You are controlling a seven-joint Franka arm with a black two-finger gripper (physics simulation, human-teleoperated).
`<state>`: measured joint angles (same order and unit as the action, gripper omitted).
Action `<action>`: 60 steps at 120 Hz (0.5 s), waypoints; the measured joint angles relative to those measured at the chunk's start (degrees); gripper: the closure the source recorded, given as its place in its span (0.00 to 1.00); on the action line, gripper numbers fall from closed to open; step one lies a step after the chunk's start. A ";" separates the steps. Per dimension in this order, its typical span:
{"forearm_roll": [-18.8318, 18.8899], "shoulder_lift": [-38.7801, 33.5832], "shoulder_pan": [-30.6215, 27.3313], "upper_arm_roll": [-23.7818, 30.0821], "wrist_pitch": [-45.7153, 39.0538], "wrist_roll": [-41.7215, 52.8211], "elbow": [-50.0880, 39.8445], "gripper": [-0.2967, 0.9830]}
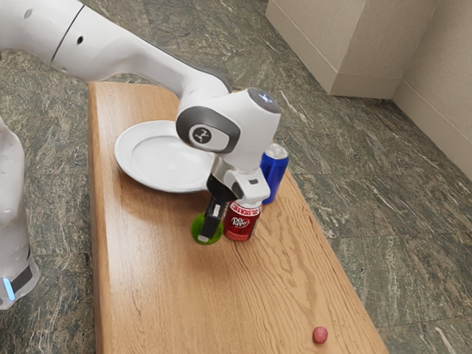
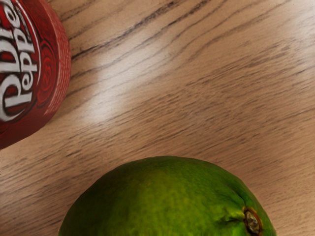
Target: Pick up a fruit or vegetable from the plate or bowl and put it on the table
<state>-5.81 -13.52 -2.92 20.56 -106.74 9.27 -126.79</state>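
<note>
In the exterior view, a white plate (image 1: 158, 158), a blue can (image 1: 273, 175) and a little round red thing (image 1: 320, 335) can be seen on the wooden table (image 1: 147, 280). The little red thing is set well apart from the rest, and what it is cannot be told. In the wrist view, the little brown stem spot (image 2: 253, 221) of the green lime (image 2: 167, 201) is shown up close. Big white letters can be read there on the red Dr Pepper can (image 2: 29, 73), and bare wood is seen between it and the lime.

The big white arm (image 1: 140, 55) is stretched out from the exterior view's upper left and bent down at its wrist. Part of the plate is hidden by it. The black gripper (image 1: 207, 230) is pointed down, with a small tilt, right at the lime. The lime is off the plate, near the Dr Pepper can. Whether the lime is held by the gripper, or is touched by the table, cannot be told.
</note>
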 joint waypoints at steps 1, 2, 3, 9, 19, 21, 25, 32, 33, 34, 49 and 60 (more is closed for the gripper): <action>-0.02 0.00 0.01 0.00 -0.11 -0.09 0.00 0.32; -0.04 0.00 0.00 0.01 -0.21 -0.18 0.02 0.32; -0.06 0.00 0.01 0.01 -0.30 -0.27 0.04 0.31; -0.15 0.00 0.02 0.05 -0.80 -0.78 0.17 0.29; -0.29 -0.10 -0.01 1.77 -0.49 -1.66 2.61 0.26; -0.32 -0.16 0.01 2.52 0.30 -1.98 4.24 0.26; -0.29 -0.31 0.06 4.21 2.59 -2.84 8.24 0.25; 0.87 -0.50 0.21 7.32 8.78 -4.71 18.41 0.25; 1.30 -0.48 0.23 7.64 9.78 -4.97 20.10 0.25; 1.76 -0.45 0.26 7.92 10.78 -5.22 21.80 0.24; 12.66 6.45 5.91 -8.76 20.74 -6.08 42.44 0.24; 15.59 9.75 7.97 -27.98 17.89 -5.05 41.03 0.23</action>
<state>9.78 -3.77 5.05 -7.42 -88.86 4.22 -85.76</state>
